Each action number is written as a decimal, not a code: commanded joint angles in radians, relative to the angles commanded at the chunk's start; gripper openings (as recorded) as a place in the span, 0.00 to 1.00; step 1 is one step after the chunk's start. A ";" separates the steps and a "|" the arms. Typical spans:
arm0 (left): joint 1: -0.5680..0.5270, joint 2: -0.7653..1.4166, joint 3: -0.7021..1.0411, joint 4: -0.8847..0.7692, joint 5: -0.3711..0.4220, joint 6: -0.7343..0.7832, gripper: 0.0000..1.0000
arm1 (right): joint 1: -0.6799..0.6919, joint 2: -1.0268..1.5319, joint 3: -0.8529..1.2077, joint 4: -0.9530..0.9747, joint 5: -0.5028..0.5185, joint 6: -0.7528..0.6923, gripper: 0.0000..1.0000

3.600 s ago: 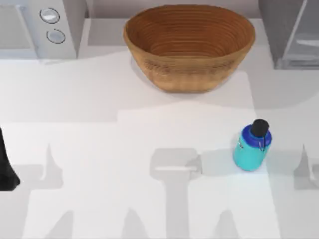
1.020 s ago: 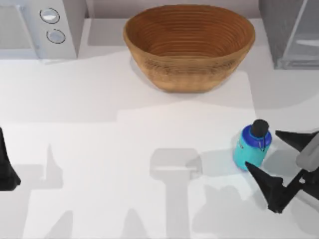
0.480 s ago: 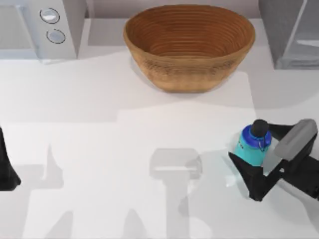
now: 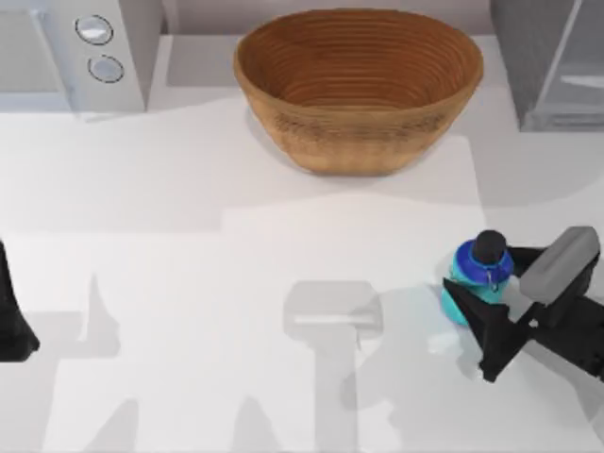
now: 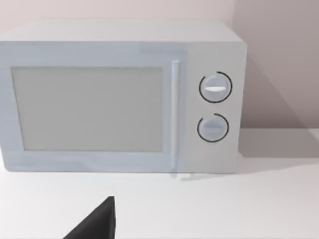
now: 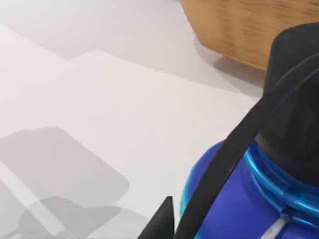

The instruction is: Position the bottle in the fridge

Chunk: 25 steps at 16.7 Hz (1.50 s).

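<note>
The small turquoise bottle [image 4: 475, 271] with a blue shoulder and black cap stands upright on the white table at the right. My right gripper [image 4: 479, 270] reaches in from the right edge and its two black fingers press against the bottle's sides, one finger [image 4: 477, 326] covering its lower part. Close up in the right wrist view are the bottle's blue shoulder [image 6: 234, 209], its black cap and its black strap. The dark-grey fridge [image 4: 547, 66] stands at the back right corner. My left gripper [image 4: 9, 321] is parked at the left edge.
A large woven bowl [image 4: 359, 85] sits at the back centre, between the bottle and the back wall. A light-grey box with two round dials [image 4: 66, 47] stands at the back left, facing the left wrist camera [image 5: 124, 99].
My right arm came in from the right edge and slid its fingers around the bottle, then narrowed them onto it. The bottle has stayed in place. The left arm has not moved.
</note>
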 joint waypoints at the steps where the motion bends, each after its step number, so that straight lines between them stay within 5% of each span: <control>1: 0.000 0.000 0.000 0.000 0.000 0.000 1.00 | 0.000 0.000 0.000 0.000 0.000 0.000 0.33; 6: 0.000 0.000 0.000 0.000 0.000 0.000 1.00 | 0.000 0.000 0.000 0.000 0.000 0.000 0.01; 16: 0.000 0.000 0.000 0.000 0.000 0.000 1.00 | -0.017 -0.016 -0.001 -0.014 -0.015 -0.008 0.01; 25: 0.000 0.000 0.000 0.000 0.000 0.000 1.00 | -0.357 -0.348 0.000 -0.458 -0.346 -0.119 0.01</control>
